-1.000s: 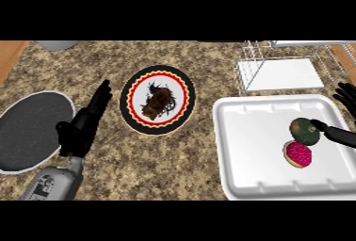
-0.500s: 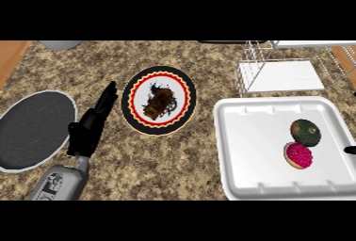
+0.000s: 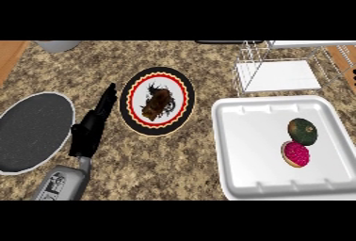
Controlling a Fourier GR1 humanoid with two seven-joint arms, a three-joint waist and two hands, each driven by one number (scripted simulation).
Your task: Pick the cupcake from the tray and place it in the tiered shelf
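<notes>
Sitting in tray [image 3: 252, 155], cupcake [image 3: 303, 131] (pink-topped), well apart from left hand [image 3: 92, 128]

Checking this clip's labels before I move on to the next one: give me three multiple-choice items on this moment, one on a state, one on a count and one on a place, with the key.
1. The left hand is:
A. open, fingers straight, holding nothing
B. curled round a thing
C. out of view

2. How many things lie on the white tray?
A. one
B. two
C. three

3. The pink-topped cupcake lies:
A. in the left hand
B. on the tray, next to a dark green thing
C. off the tray

Key:
1 A, since its fingers stretch straight over the counter with nothing between them.
2 B, since only the cupcake and the dark green thing show on the tray.
3 B, since the cupcake sits inside the tray's rim, right below the dark green thing in the view.
</notes>
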